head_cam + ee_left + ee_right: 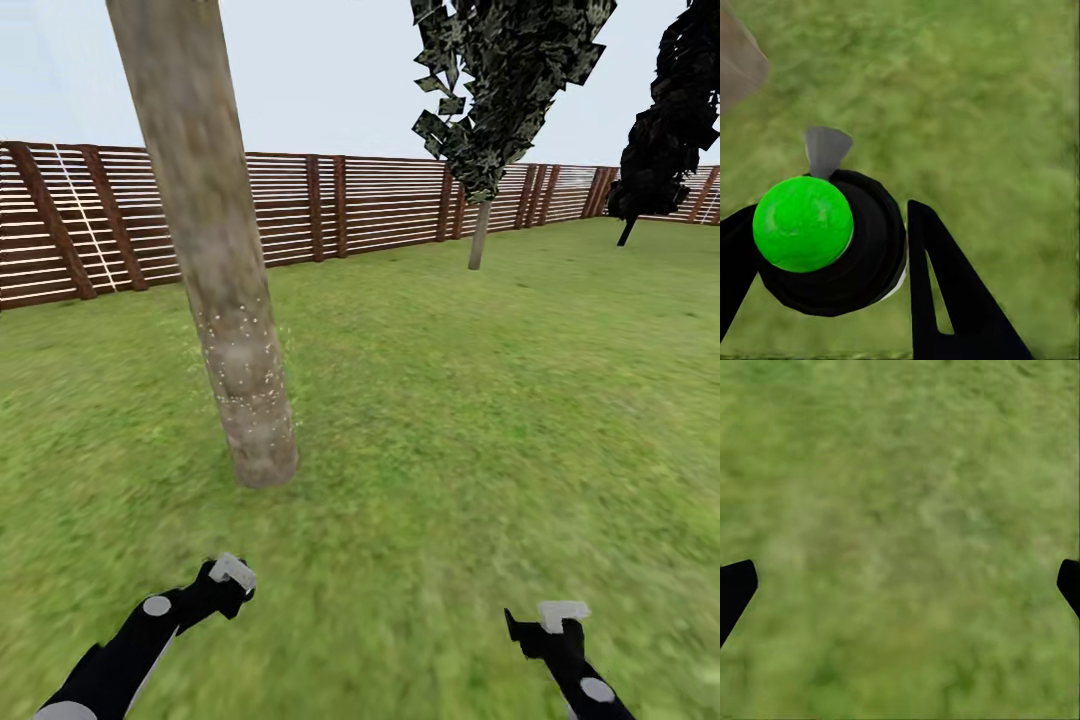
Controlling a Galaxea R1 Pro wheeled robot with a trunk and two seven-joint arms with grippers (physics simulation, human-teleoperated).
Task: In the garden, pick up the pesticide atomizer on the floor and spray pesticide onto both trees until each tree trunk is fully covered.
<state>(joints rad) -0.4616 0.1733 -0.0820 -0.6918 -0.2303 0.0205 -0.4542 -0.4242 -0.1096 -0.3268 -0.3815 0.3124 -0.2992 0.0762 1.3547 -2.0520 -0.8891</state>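
My left gripper (832, 217) is shut on the pesticide atomizer (810, 225), a dark bottle with a bright green spot and a pale grey trigger head pointing out over the grass. In the head view this gripper (228, 582) hangs low at the left, short of one tree trunk (215, 260). The trunk is thick, mottled grey-brown and leaning. Fine white specks dot its lower part (242, 372). A corner of the trunk (739, 64) shows beyond the bottle. My right gripper (552, 622) is open above bare grass (900, 510), nothing between its fingers (735, 589).
A brown slat fence (380, 205) rings the lawn at the back. Two thin-stemmed dark-leaved cone trees (500, 90) (670, 120) stand far off to the right. Green grass (480, 420) spreads wide to the right of the trunk.
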